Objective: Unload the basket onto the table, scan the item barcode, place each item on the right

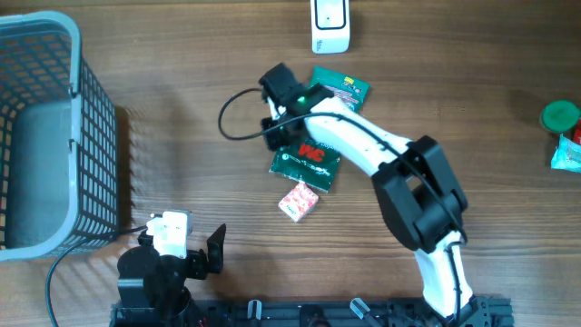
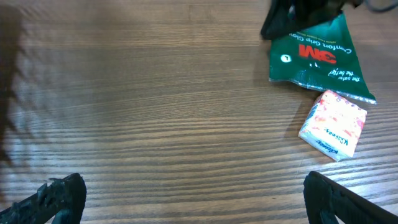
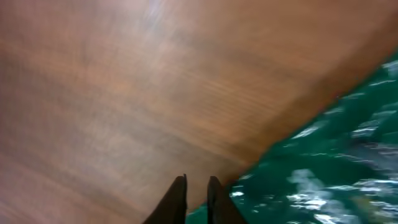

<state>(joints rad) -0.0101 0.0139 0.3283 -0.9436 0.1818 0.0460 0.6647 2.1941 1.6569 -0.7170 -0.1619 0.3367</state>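
It seems to be a mock shop checkout: a shopping basket (image 1: pixel 95 154), a barcode scanner (image 1: pixel 329 23) and packaged goods (image 1: pixel 307 162) lie on a wooden worktop (image 1: pixel 499 227).

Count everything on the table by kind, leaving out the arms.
Green packet: 1 (3M packet)
Tissue pack: 1
White scanner: 1
Wire basket: 1
Green round lid: 1
Blue-red packet at right edge: 1
Total: 6
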